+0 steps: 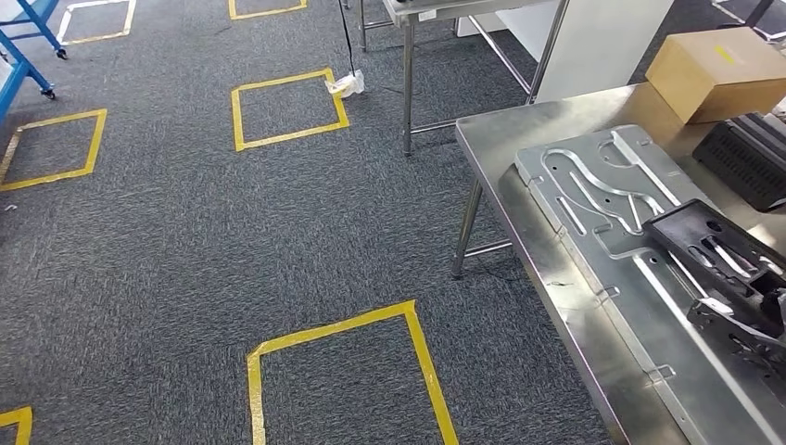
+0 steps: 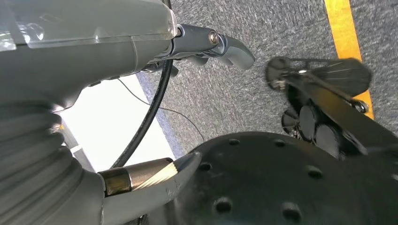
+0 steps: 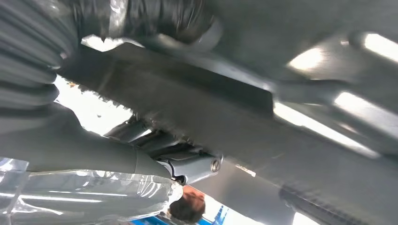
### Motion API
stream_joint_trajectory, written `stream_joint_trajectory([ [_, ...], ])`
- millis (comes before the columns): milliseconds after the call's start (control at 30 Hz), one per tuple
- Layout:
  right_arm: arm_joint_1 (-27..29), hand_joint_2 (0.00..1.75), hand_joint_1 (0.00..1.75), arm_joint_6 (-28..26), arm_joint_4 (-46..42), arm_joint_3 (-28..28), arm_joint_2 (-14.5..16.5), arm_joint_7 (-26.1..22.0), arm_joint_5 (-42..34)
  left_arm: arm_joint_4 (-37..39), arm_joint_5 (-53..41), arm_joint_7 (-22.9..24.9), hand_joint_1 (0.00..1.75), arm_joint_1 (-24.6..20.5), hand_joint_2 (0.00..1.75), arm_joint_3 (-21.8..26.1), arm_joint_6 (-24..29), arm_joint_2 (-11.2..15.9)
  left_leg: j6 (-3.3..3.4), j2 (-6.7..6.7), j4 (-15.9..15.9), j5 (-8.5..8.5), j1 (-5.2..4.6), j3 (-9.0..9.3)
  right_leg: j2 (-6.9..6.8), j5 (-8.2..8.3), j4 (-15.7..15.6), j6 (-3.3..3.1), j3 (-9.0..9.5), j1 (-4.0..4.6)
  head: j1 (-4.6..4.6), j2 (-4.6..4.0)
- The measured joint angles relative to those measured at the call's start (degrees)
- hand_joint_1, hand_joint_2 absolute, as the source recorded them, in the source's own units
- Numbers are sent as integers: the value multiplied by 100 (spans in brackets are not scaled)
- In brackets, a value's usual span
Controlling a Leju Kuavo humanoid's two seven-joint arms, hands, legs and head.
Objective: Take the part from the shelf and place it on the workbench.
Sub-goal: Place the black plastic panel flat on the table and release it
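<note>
A: What takes up the most room?

B: Grey carpet (image 1: pixel 185 250) marked with yellow tape squares (image 1: pixel 287 107). On the right stands the steel workbench (image 1: pixel 575 324), and a big silver plate (image 1: pixel 612 199) with curved slots lies flat on it.

A: And the part?

B: The black part (image 1: pixel 709 246) rests on the silver plate near the right edge of the head view. The right hand (image 1: pixel 741 320) is on its near end, dark fingers wrapped around it. In the right wrist view that hand (image 3: pixel 84 150) presses close against the dark slab (image 3: pixel 197 108), so it grips the part.

A: Any writing?

B: None I can read. A cardboard box (image 1: pixel 718 69) at the bench's far end has a small yellow mark, too small to make out.

A: The left hand?

B: The left hand (image 2: pixel 141 117) hangs over the carpet, thumb and a finger (image 2: pixel 220 44) spread apart, holding nothing.
</note>
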Motion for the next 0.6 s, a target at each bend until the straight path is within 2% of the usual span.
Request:
stream_joint_trajectory([
  [67, -50, 0, 0, 1, 58, 43, 49, -19, -8, 0, 13, 1, 0, 3, 87, -5, -17, 16, 76, -20, -691, 297, -59, 301, 39, 11, -1, 8, 4, 15, 2, 0],
  [133, -95, 0, 0, -15, 95, 85, 91, -56, -73, 0, 67, 8, 0, -1, 0, -5, 6, 23, 23, -15, -893, 360, -75, 366, 51, 3, 1, 3, 4, 30, 6, 0],
  [200, -148, 0, 0, -48, 80, 116, 114, -130, -201, 0, 125, 24, 0, 0, 0, -3, 48, 23, -31, -9, -923, 379, -78, 368, 52, 5, -9, 1, 6, 29, 8, 0],
  [400, -252, 0, 0, -118, -341, 273, 196, -280, -472, 0, 156, 83, 0, -1, 0, -3, 79, 23, 20, -14, -920, 411, -89, 353, 43, 56, -59, 58, 12, 17, 7, 0],
  [600, -311, 0, 0, -425, -1039, 369, 242, -367, -578, 0, 163, 100, 0, -2, 0, -3, 92, 14, 32, -22, -920, 418, -90, 339, 35, 66, -80, 73, 12, 15, 9, 0],
])
